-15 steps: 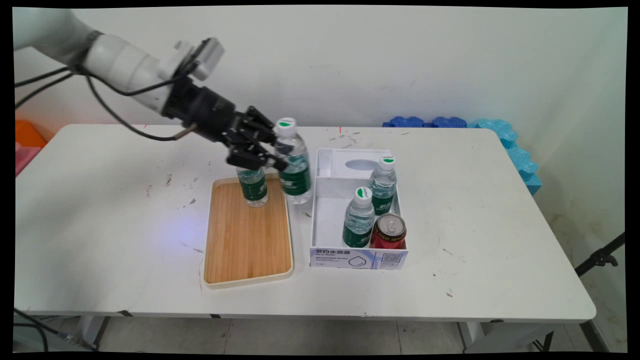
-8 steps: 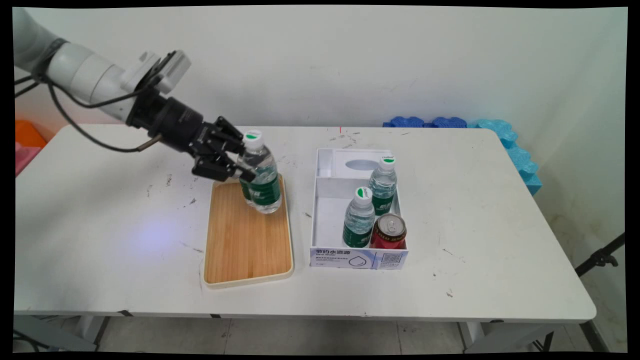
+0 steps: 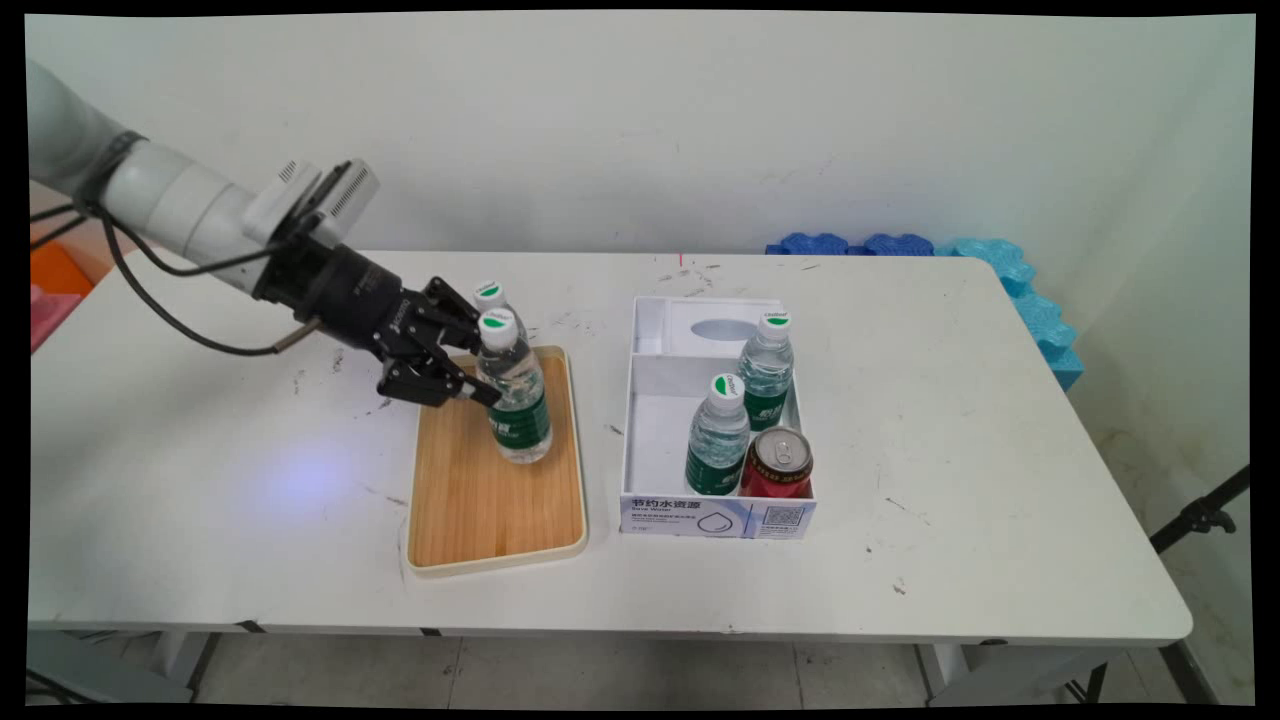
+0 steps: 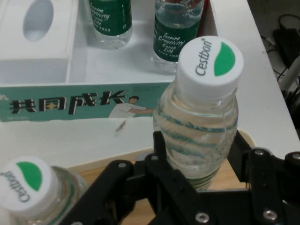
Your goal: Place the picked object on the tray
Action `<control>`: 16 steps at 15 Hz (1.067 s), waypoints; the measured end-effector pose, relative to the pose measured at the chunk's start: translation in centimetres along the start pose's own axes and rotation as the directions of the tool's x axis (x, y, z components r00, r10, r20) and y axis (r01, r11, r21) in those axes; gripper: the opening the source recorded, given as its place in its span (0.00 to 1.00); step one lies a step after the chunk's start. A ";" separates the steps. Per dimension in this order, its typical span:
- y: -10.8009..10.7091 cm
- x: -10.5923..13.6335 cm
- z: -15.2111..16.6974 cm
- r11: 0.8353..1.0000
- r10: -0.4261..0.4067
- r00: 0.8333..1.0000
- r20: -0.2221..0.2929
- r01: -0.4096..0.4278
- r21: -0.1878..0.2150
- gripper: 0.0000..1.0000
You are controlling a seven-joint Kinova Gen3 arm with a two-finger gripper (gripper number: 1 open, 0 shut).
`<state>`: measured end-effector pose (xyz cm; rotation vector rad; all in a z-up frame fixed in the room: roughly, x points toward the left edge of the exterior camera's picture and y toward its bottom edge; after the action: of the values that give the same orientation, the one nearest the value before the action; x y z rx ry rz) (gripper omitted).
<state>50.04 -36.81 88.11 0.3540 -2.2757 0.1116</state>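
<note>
My gripper (image 3: pixel 482 385) is shut on a clear water bottle (image 3: pixel 515 400) with a green label and white cap, gripping its upper body. The bottle leans slightly, and its base is at or just above the far half of the wooden tray (image 3: pixel 495 510). A second, similar bottle (image 3: pixel 490 295) stands on the tray just behind it, mostly hidden. In the hand view the held bottle (image 4: pixel 201 117) sits between the black fingers of the gripper (image 4: pixel 197 159). The second bottle's cap (image 4: pixel 30 185) shows at lower left.
Right of the tray stands a white box (image 3: pixel 720 515) holding two more water bottles (image 3: pixel 717 440) (image 3: pixel 767 365), a red can (image 3: pixel 777 462) and a tissue box (image 3: pixel 722 328). Blue foam pieces (image 3: pixel 1000 265) lie at the table's far right corner.
The gripper has carried the bottle left and down, from beside the tray's right edge to over the tray, in front of the other bottle.
</note>
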 end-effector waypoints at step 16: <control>0.3 -2.4 4.1 1.000 -0.019 1.000 0.012 0.019 0.018 1.00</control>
<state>48.55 -36.83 83.60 0.3863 -2.2839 0.1205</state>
